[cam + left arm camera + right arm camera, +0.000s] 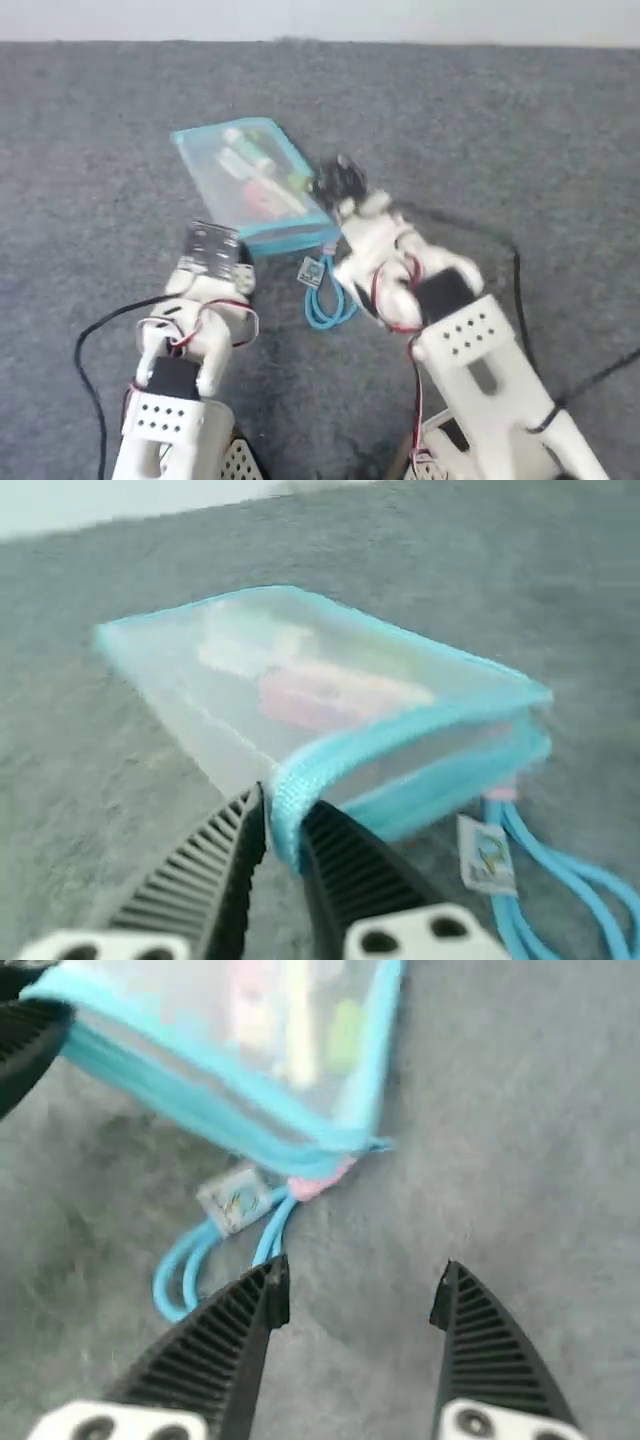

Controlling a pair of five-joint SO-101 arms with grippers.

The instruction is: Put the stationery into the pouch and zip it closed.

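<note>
The pouch (255,190) lies near the middle of the table (500,130), and the stationery (255,165) is inside it. The left gripper (280,815) is almost fully closed and pinches one near corner of the pouch at its blue zip edge. The right gripper (365,1280) is wide open and holds nothing. It hovers just beside the other near corner, where a blue cord (200,1260) with a small tag (235,1200) lies on the table.
</note>
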